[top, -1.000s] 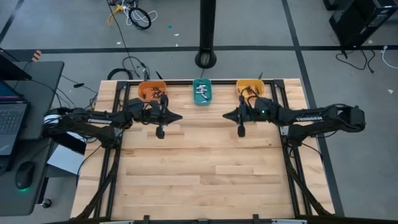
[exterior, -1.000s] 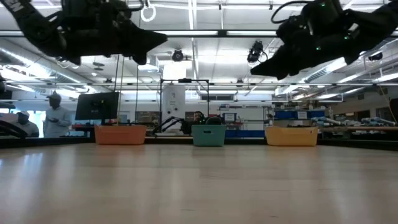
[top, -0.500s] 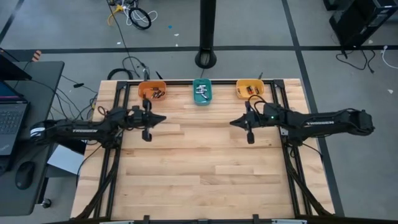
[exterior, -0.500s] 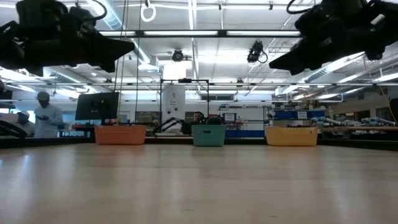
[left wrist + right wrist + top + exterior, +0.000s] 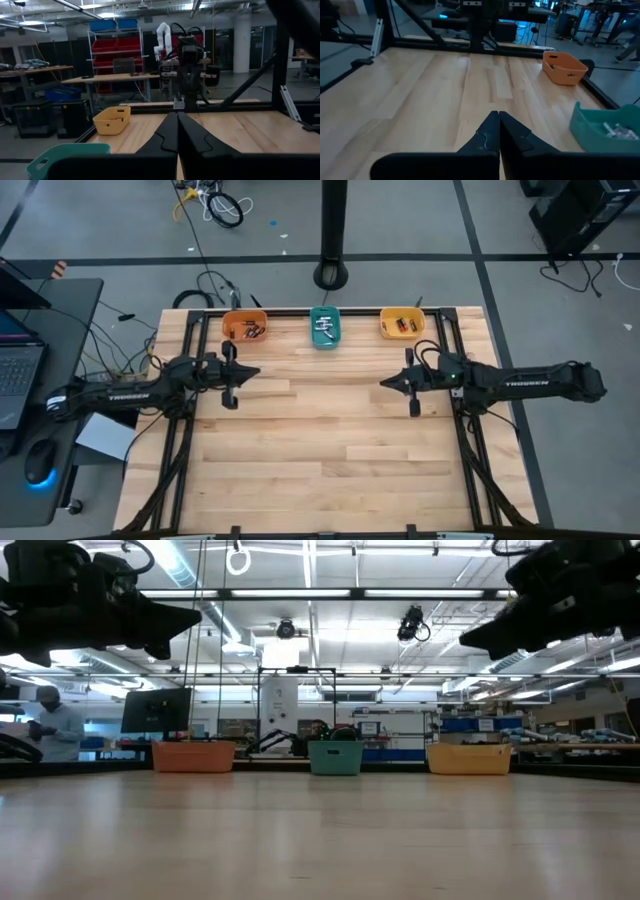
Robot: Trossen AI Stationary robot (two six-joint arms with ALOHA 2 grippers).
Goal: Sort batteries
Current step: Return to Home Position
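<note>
Left hand (image 5: 252,371): fingers pressed together, empty, above the pale wooden surface (image 5: 320,460), left side.
Right hand (image 5: 388,383): pressed together, empty, right side.
Small cylindrical batteries (image 5: 323,329): inside orange plastic bin (image 5: 229,321), teal plastic bin (image 5: 314,336), yellow plastic bin (image 5: 386,330), far edge.

Only readable text was white "TROSSEN" lettering along the left arm (image 5: 128,393), and the same word along the right arm (image 5: 527,383), both seen in the high view. Print on the batteries (image 5: 323,328) was too small to read. Low and wrist views gave no legible text.
</note>
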